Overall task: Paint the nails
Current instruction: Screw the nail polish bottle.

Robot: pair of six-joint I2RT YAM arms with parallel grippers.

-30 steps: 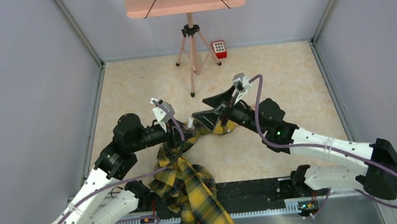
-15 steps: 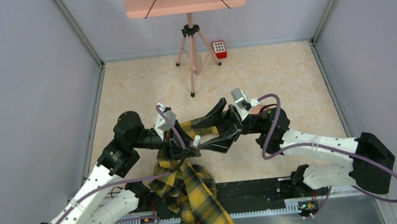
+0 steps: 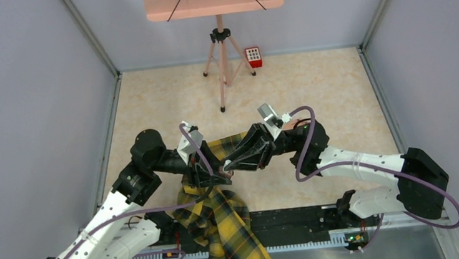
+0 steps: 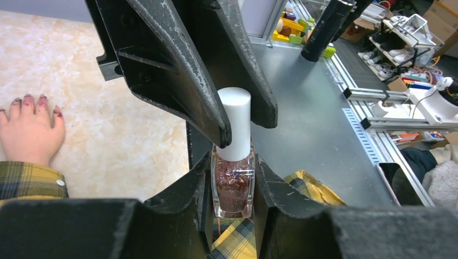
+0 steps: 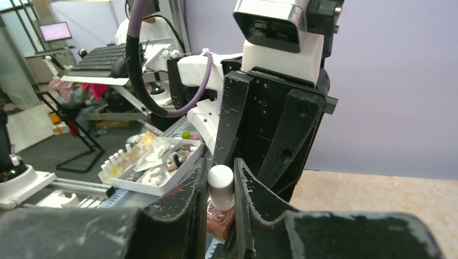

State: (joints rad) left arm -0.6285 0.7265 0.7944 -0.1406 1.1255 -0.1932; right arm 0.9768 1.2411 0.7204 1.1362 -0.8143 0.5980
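Starting at the left of the left wrist view, the mannequin hand (image 4: 29, 132) lies flat on the marbled table (image 4: 119, 124) with its plaid sleeve (image 4: 27, 178) below it. The nails (image 4: 27, 100) are dark red and smudgy and point away from the camera. They sit well apart from both grippers, so no painting is under way at this moment.

At the centre, my left gripper (image 4: 233, 161) is pinching the glass body of the polish bottle (image 4: 233, 189) and holding it upright off the table. To its right, my right gripper (image 5: 221, 170) has its fingers against the white cap (image 4: 234, 121) on both sides. It looks like a pinch, though I cannot judge how firm it is.

I judge the step in hand to be getting the cap, and the brush under it, off the bottle. To do that well I would keep the left grip clamped hard, so the glass does not spin along with the cap. I would make sure the right fingers are seated square on the cap before twisting about the bottle's own axis, and only then lift straight up. Pulling at an angle could scrape the brush on the neck, tip the bottle or drip polish onto the sleeve
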